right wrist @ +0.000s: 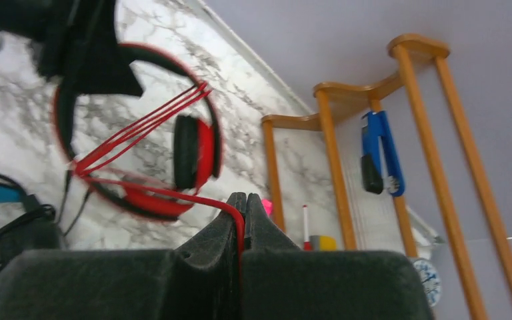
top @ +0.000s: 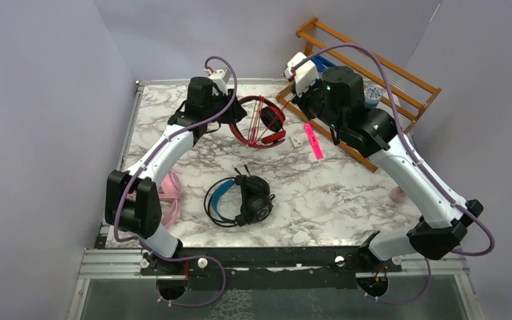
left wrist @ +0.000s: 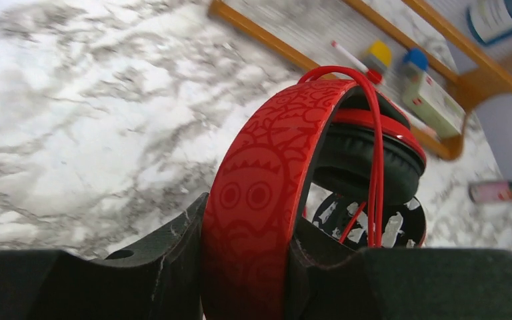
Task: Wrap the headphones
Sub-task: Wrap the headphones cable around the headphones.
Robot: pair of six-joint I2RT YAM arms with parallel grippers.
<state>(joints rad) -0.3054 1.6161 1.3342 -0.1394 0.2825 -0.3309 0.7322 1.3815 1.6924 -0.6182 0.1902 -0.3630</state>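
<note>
My left gripper (top: 232, 107) is shut on the patterned band of the red headphones (top: 261, 122), holding them above the table's far middle; the band (left wrist: 260, 200) fills its jaws. Red cable turns (left wrist: 375, 153) run across the ear cups. My right gripper (right wrist: 245, 203) is shut on the red cable (right wrist: 173, 193), which leads to the red headphones (right wrist: 133, 127). In the top view the right gripper (top: 301, 83) is right of them. The black headphones with blue headband (top: 240, 199) lie mid-table. The pink headphones (top: 170, 193) lie at the left, partly hidden by my left arm.
A wooden rack (top: 367, 73) lies at the back right with small items in it, including a blue clip (right wrist: 377, 153) and markers. A pink marker (top: 314, 142) and a small white piece (top: 297, 141) lie on the marble table (top: 347, 193). Grey walls surround it.
</note>
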